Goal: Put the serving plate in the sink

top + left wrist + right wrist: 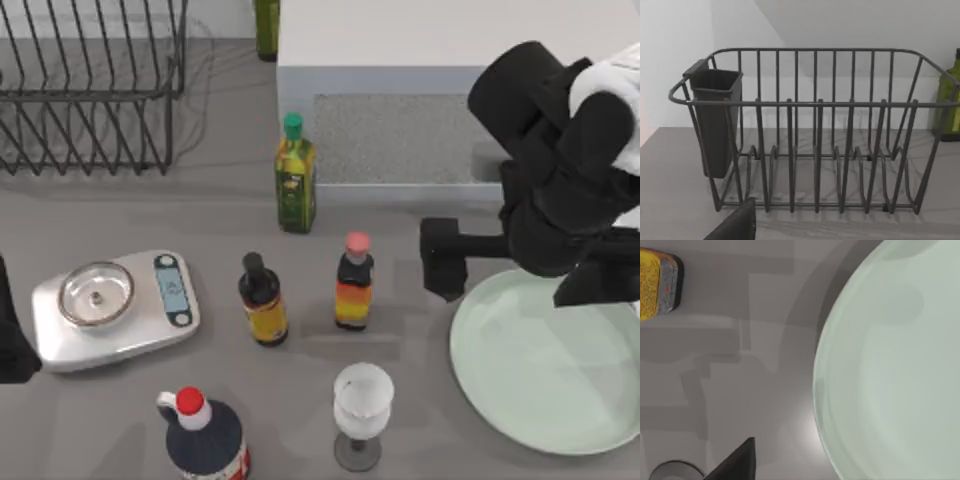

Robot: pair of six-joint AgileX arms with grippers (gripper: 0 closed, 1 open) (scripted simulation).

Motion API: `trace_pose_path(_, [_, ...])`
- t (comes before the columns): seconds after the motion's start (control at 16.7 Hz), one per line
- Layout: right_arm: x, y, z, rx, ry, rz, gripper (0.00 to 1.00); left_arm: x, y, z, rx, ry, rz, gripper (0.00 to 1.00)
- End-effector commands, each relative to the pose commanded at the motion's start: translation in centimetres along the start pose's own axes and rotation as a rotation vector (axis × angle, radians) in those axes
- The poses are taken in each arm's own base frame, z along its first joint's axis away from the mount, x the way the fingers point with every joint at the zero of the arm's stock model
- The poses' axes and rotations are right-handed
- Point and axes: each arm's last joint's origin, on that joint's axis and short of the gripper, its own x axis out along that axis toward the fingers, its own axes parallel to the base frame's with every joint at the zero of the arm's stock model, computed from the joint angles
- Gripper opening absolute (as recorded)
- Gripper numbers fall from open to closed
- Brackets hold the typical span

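Note:
The serving plate [545, 375] is a large pale mint-green round plate lying flat on the table at the front right; its left rim [880, 375] curves through the right wrist view. My right gripper [560, 275] hangs over the plate's far left part, with one dark fingertip [735, 462] over bare table beside the rim, holding nothing I can see. A white box-shaped appliance with a grey window stands at the back, behind the plate. My left arm [10, 340] is parked at the left edge, its wrist facing the dish rack [815, 135].
A wire dish rack [90, 90] stands at the back left, a kitchen scale [115, 305] at the left. Between scale and plate stand an oil bottle [295, 180], two sauce bottles [262, 300] [353, 285], a glass [361, 410] and a red-capped bottle [205, 440].

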Motion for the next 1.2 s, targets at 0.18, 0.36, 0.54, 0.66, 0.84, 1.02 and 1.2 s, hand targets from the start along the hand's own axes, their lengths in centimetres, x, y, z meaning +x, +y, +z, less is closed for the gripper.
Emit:
trace_pose_path(0.18, [2.0, 2.4, 0.7, 0.001, 0.099, -0.061, 1.00, 0.0, 0.0, 0.0, 0.000, 0.000, 0.000, 1.00])
trace_pose_path(0.36, [2.7, 3.1, 0.9, 0.001, 0.128, -0.082, 1.00, 0.0, 0.0, 0.0, 0.000, 0.000, 0.000, 1.00])
trace_pose_path(0.54, [2.7, 3.1, 0.9, 0.001, 0.128, -0.082, 1.00, 0.0, 0.0, 0.0, 0.000, 0.000, 0.000, 1.00])
trace_pose_path(0.66, [2.7, 3.0, 0.9, 0.005, 0.127, -0.082, 1.00, 0.0, 0.0, 0.0, 0.000, 0.000, 0.000, 1.00])
trace_pose_path(0.84, [4.8, 2.9, 0.7, -0.002, 0.152, -0.113, 1.00, 0.0, 0.0, 0.0, 0.000, 0.000, 0.000, 1.00])
trace_pose_path(1.02, [8.2, 2.6, 0.2, -0.015, 0.176, -0.141, 1.00, 0.0, 0.0, 0.0, 0.000, 0.000, 0.000, 1.00])
trace_pose_path(1.2, [11.0, 2.4, -0.3, -0.018, 0.169, -0.132, 1.00, 0.0, 0.0, 0.0, 0.000, 0.000, 0.000, 1.00])
